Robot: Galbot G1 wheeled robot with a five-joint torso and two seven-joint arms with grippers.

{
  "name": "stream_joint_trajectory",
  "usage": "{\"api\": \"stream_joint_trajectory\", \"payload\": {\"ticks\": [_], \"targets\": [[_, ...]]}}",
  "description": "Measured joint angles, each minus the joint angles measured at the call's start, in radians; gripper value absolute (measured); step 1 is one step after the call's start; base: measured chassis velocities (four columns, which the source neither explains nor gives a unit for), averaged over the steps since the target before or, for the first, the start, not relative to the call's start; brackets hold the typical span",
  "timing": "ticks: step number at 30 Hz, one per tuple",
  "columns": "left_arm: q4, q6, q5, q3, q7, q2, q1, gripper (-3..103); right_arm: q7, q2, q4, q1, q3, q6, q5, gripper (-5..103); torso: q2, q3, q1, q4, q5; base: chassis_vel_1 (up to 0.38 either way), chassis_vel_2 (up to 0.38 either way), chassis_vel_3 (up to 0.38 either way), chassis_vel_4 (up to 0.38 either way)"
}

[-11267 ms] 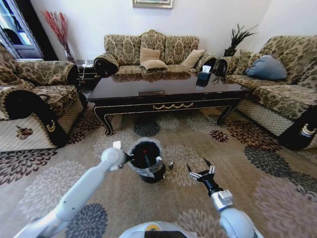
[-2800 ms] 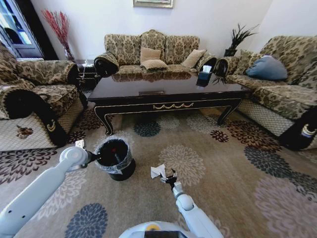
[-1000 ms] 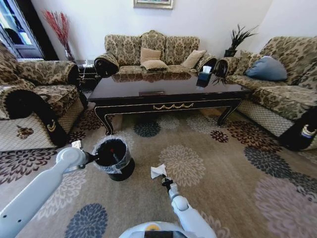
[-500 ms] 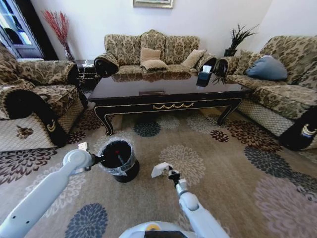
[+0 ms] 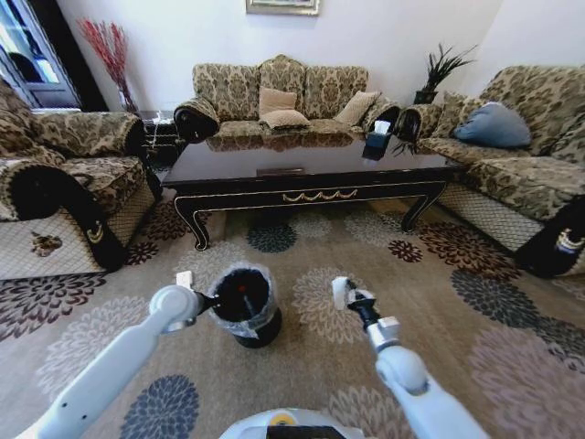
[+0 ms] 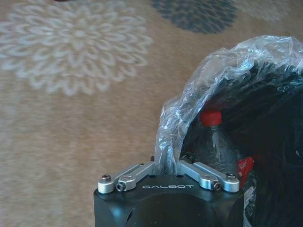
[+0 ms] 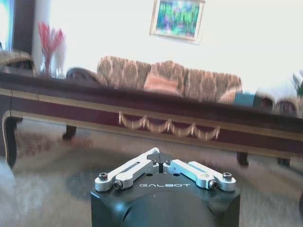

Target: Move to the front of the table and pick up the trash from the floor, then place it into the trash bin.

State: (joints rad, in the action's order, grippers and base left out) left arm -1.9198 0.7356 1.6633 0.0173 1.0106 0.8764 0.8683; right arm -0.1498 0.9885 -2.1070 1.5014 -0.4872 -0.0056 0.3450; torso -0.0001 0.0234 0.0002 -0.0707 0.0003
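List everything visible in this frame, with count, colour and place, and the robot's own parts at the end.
Table: one, dark glossy, centre of room.
Sofas: three, floral beige, around the table.
Tissue box: one, dark, on the table's right end.
Floor: beige carpet with flower medallions.
Trash bin: one, black with clear liner, on the carpet before the table.
Bottle: one, clear with red cap, inside the bin.
Trash: one white piece, in the right gripper.
Left gripper: shut on the bin's liner rim.
Right gripper: raised right of the bin, holding the trash.
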Motion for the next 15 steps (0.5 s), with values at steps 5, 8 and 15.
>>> {"api": "stream_joint_trajectory", "payload": {"ticks": [5, 8, 15], "targets": [[0.006, 0.0, -0.012, -0.069, 0.029, 0.103, -0.037, 0, 0.0, -0.026, -0.135, 0.085, -0.083, -0.019, 0.032, 0, 0.0, 0.0, 0.0, -0.0004, -0.0003, 0.0, 0.0, 0.0, 0.0], [0.022, 0.0, -0.026, -0.113, 0.045, 0.144, -0.061, 0, 0.0, -0.035, -0.192, 0.133, -0.123, -0.024, 0.035, 0, 0.0, 0.0, 0.0, -0.0003, 0.0002, 0.0, 0.0, 0.0, 0.0], [0.081, 0.0, -0.041, -0.269, 0.075, 0.209, -0.158, 0, 0.012, -0.04, -0.335, 0.25, -0.192, -0.035, 0.031, 0, 0.0, 0.0, 0.0, -0.0002, 0.0001, 0.0, 0.0, 0.0, 0.0]]}}
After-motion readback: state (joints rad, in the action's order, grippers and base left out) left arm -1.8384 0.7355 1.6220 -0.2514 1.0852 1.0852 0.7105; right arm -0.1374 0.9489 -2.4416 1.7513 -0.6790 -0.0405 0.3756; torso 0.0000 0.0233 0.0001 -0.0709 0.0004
